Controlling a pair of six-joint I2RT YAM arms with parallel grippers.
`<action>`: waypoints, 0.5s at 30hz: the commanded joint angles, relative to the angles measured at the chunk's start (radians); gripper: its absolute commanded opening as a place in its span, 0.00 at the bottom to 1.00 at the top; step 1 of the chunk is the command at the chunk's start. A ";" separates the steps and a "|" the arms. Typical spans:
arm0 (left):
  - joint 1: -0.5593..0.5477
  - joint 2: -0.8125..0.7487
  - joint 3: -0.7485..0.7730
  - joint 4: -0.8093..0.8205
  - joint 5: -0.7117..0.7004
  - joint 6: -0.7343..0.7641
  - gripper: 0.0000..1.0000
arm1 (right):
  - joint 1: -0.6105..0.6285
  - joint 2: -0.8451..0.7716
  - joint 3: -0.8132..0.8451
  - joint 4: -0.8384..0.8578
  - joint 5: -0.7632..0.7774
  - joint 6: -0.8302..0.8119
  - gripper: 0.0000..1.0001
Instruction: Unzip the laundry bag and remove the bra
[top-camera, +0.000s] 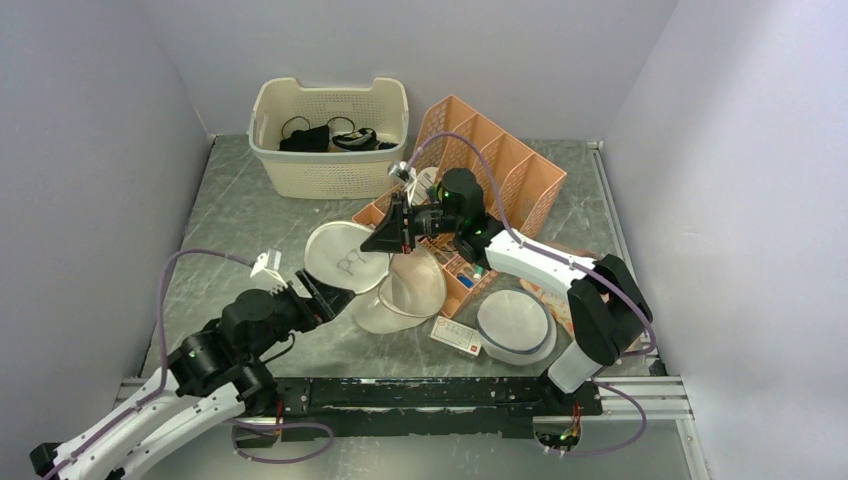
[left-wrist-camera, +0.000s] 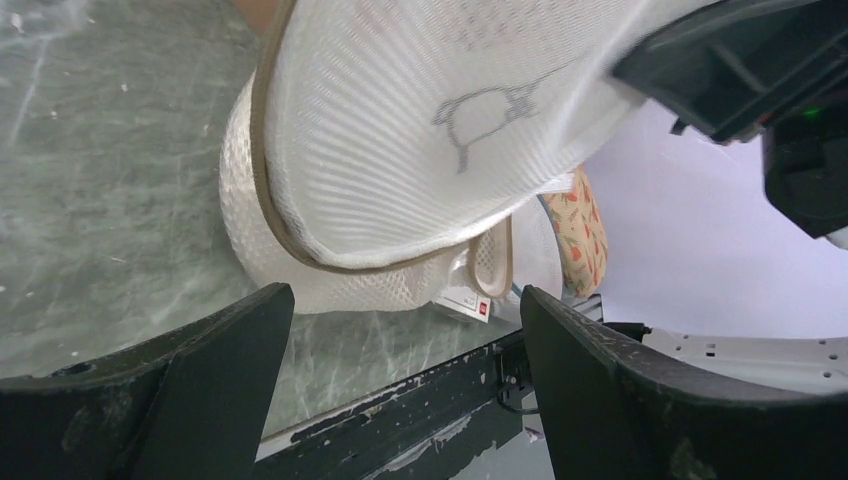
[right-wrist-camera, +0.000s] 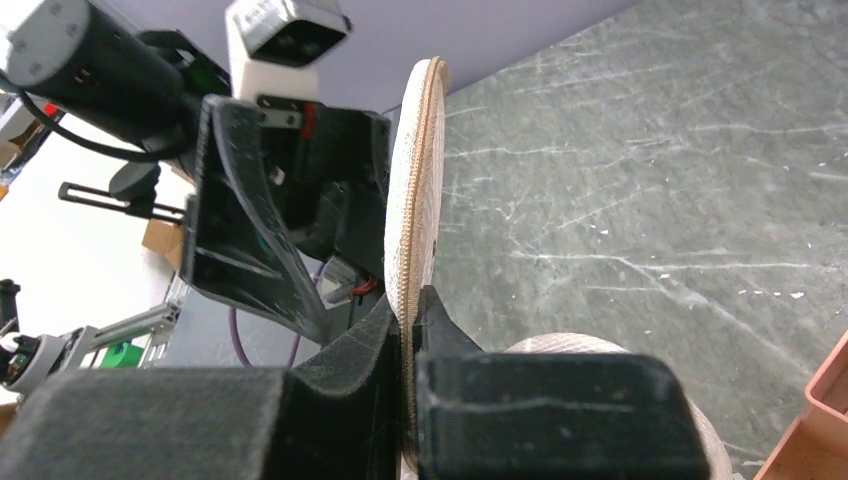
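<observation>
The laundry bag (top-camera: 345, 258) is white mesh with a beige zipper rim. One round face stands tilted up and the other part (top-camera: 410, 292) lies on the table below it. My right gripper (top-camera: 392, 236) is shut on the bag's zipper rim (right-wrist-camera: 408, 240) and holds that edge raised. My left gripper (top-camera: 325, 293) is open at the bag's near-left edge, its jaws just short of the mesh (left-wrist-camera: 400, 130) and holding nothing. No dark garment shows inside the bag. Two dark cloths with thin black loops (top-camera: 305, 136) lie in the cream basket; I cannot tell which is the bra.
The cream basket (top-camera: 330, 170) stands at the back left. An orange divider rack (top-camera: 500, 165) is behind my right arm. A white mesh disc with a grey-blue rim (top-camera: 513, 322) and a small card (top-camera: 457, 337) lie at the front right. The black rail (top-camera: 420, 392) runs along the near edge.
</observation>
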 joint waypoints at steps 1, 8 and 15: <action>-0.003 0.041 -0.063 0.229 0.039 0.009 0.95 | -0.001 -0.043 -0.017 0.050 0.017 0.049 0.00; -0.004 0.022 -0.125 0.413 -0.009 0.077 0.86 | -0.002 -0.023 -0.025 0.108 -0.029 0.108 0.00; -0.003 -0.038 -0.078 0.305 -0.151 0.128 0.67 | -0.001 -0.031 -0.038 0.121 -0.036 0.128 0.00</action>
